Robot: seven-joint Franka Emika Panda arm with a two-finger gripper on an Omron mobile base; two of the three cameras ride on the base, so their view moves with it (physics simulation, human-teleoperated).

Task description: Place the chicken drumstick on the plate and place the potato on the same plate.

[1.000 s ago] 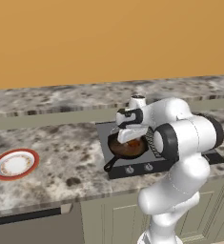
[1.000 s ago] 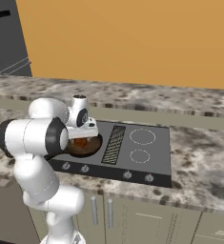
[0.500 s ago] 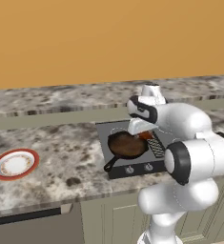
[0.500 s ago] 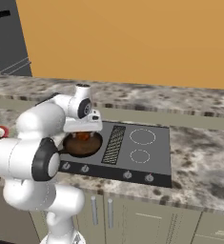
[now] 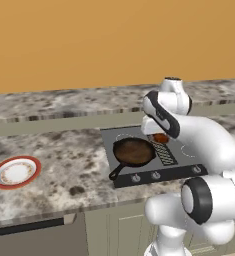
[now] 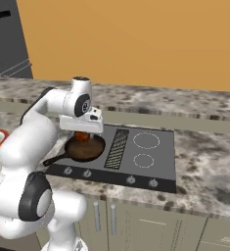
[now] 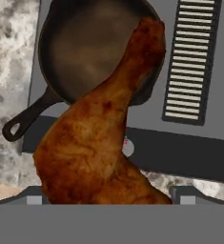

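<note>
Gripper (image 6: 82,135) clenched around the chicken drumstick (image 7: 101,138), holding it in the air above the black frying pan (image 5: 133,152). The pan sits on the left burner of the cooktop (image 6: 145,156), handle pointing toward the bench's front edge. In the hand view the drumstick's thick end is nearest the camera and its narrow end reaches out over the pan. The plate (image 5: 15,172) lies on the bench (image 5: 74,165) well to the left of the cooktop, with nothing on it.
</note>
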